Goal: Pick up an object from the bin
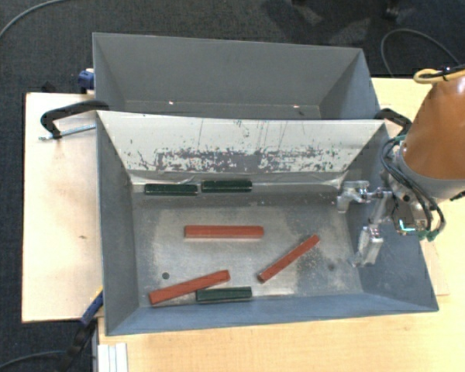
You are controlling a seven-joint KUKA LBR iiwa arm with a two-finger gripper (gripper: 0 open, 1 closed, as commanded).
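Bin (112, 231): grey, walls sloping in to a flat floor.
Lower left: lower red bar (189, 287) and lower green bar (223, 294) just beside each other, tight under the front wall.
Upper left of floor: back green bars (170, 190), end to end at the foot of the back wall.
Centre: level red bar (224, 232), with open floor all round.
Right of centre: tilted red bar (289, 258), its long axis rising towards the right, its upper end nearest the tool, clear floor about it.
Far right: gripper (366, 253), close to the right wall; how wide it stands I cannot tell.
Likely pick: the tilted bar, lying to the gripper's left.
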